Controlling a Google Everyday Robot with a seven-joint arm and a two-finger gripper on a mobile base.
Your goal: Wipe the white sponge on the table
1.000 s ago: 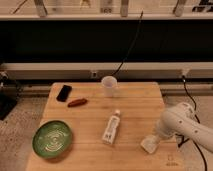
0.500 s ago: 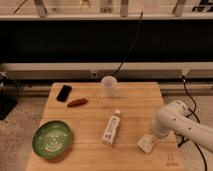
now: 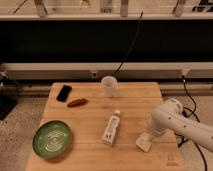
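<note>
White sponge (image 3: 144, 142): moves along with the gripper over the table, near its front right corner, to the right of the plastic bottle and apart from it.
Gripper (image 3: 149, 133): sits at the sponge's upper right edge, at the end of the white arm (image 3: 180, 122) that reaches in from the right; it touches the sponge.
Hidden or unclear: the fingers merge with the arm's white casing and the white sponge, so whether they are apart, together or clamped cannot be told; the arm is cut off by the right edge of the view.
Table (image 3: 90, 120): light wooden top with plank strips running left to right; a small dark mark (image 3: 172, 162) shows just right of and below the sponge.
Other things, from the sponge: plastic bottle (image 3: 111, 128) lying on its side to the left; translucent cup (image 3: 109, 86) upright, up and to the left near the far edge; green plate (image 3: 52, 138) far left; red-brown oblong item (image 3: 77, 102) and black phone-like slab (image 3: 64, 93) at the far left corner.
Room: speckled floor beside the table, a dark wall panel behind, a black cable (image 3: 131, 44) hanging down it.
Sponge heading: roughly square, edges turned slightly off the table's edges; no clear long axis can be made out.
</note>
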